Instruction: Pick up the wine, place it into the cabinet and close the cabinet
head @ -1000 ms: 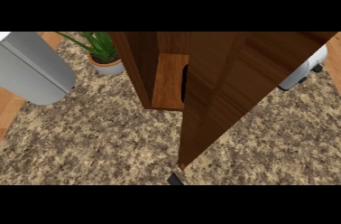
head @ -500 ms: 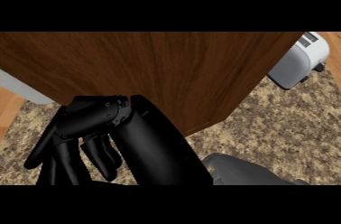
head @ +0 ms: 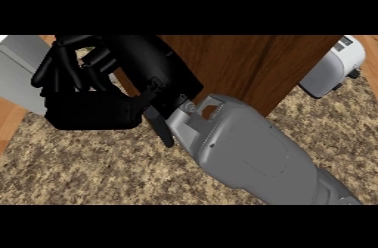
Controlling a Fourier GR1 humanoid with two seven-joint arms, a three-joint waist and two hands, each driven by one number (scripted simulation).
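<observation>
Swinging up and leftward since half a second ago, the right hand is now showing against the cabinet's left edge rather than under its lower edge, and much more of the forearm is filling the view than before.

Below the cabinet, the speckled counter is spreading across the whole lower part of the view. The grey forearm is coming in from the lower right, below the cabinet, and is running up and left over the counter toward the cabinet's lower left corner. The cabinet itself is showing as a broad brown wooden face along the top middle, and its left part is being covered by the black hand.

The hand is lying across the cabinet's left edge with its fingers side by side, strongly curled, up and left of the wrist. They are closing on nothing that shows. Whether the hand is touching the wood cannot be told.

Left of the cabinet, a grey block is partly hidden behind the fingers. Right of the cabinet, a smaller grey appliance is sitting at the counter's far edge.

As for the wine, it is not showing outside the cabinet, and the cabinet's inside is hidden.
</observation>
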